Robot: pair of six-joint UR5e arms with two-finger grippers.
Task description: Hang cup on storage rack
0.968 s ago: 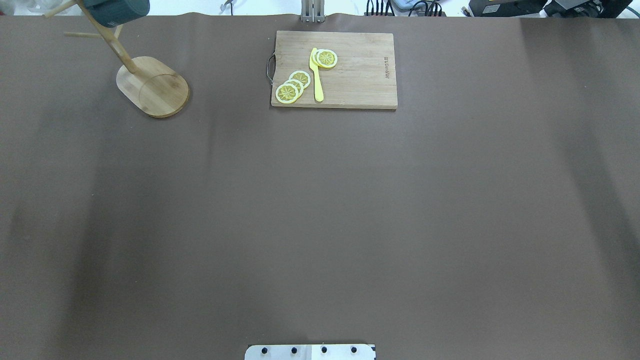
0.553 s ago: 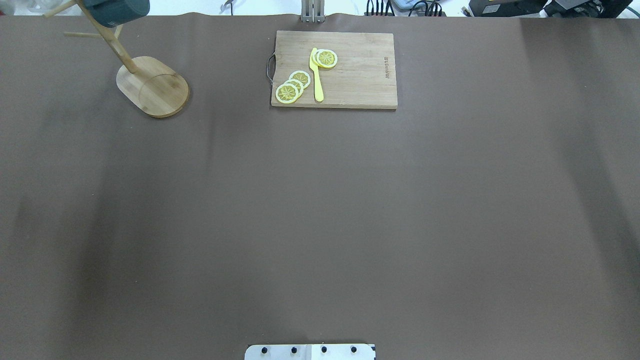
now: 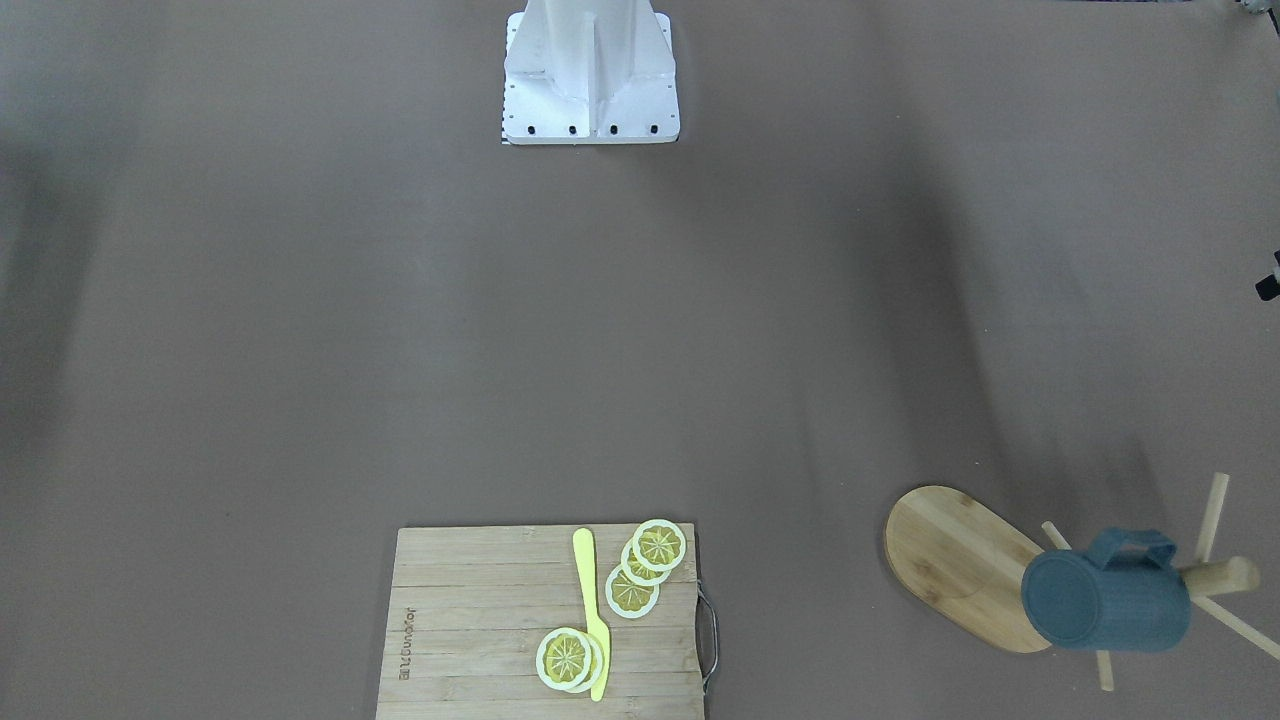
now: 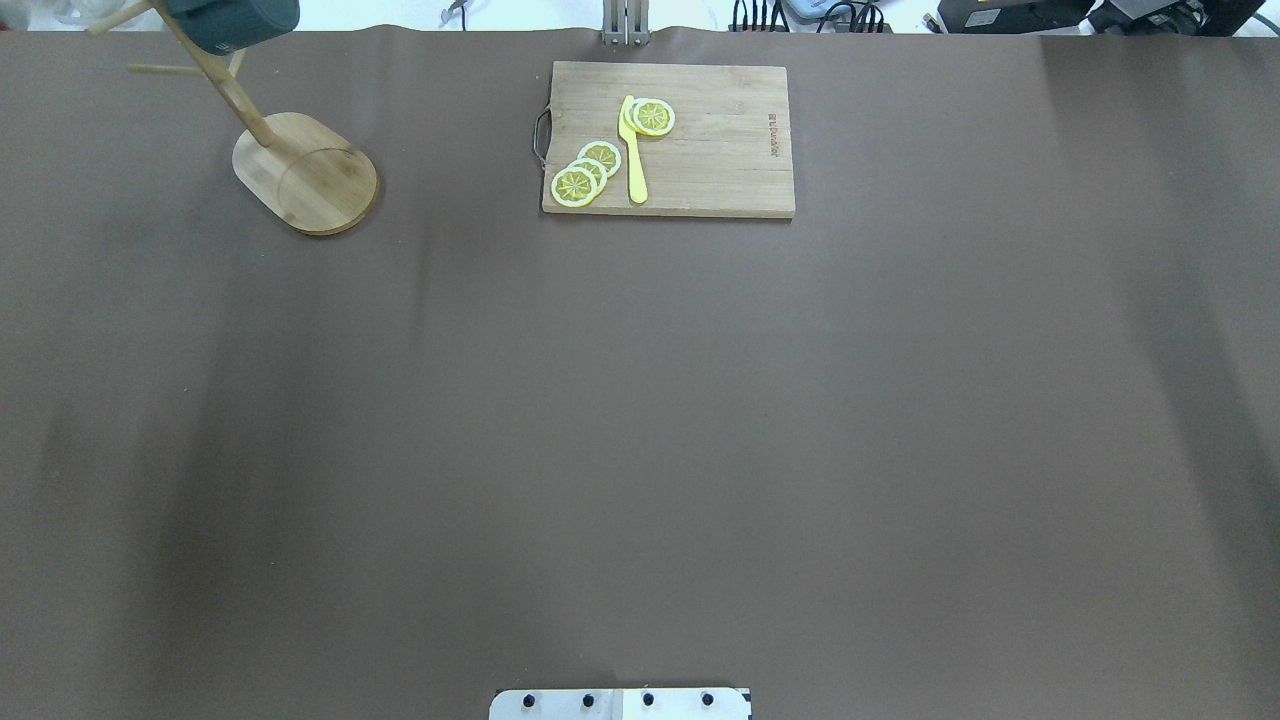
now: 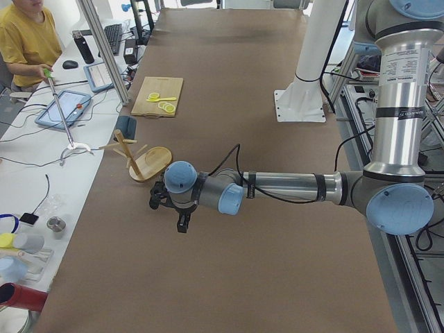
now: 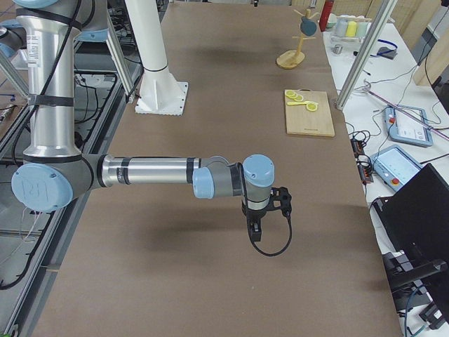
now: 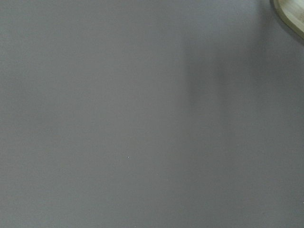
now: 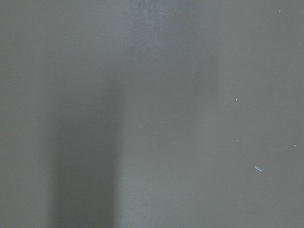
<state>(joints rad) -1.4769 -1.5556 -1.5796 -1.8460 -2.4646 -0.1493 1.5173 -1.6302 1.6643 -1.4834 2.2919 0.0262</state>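
The dark teal cup (image 3: pixel 1105 595) hangs by its handle on a peg of the bamboo storage rack (image 3: pixel 950 555), at the table's far left in the overhead view, where the cup (image 4: pixel 235 22) is cut by the top edge above the rack's oval base (image 4: pixel 305 175). Cup (image 5: pixel 125 125) and rack (image 5: pixel 154 161) also show in the exterior left view. My left gripper (image 5: pixel 182 225) hovers over bare table a little short of the rack, holding nothing I can see. My right gripper (image 6: pixel 254 232) hovers over bare table far from the rack. I cannot tell whether either is open or shut.
A wooden cutting board (image 4: pixel 668 138) with lemon slices (image 4: pixel 585 172) and a yellow knife (image 4: pixel 633 150) lies at the table's far middle. The left wrist view shows only brown table and a corner of the rack base (image 7: pixel 290 12). An operator (image 5: pixel 28 41) sits beyond the far edge.
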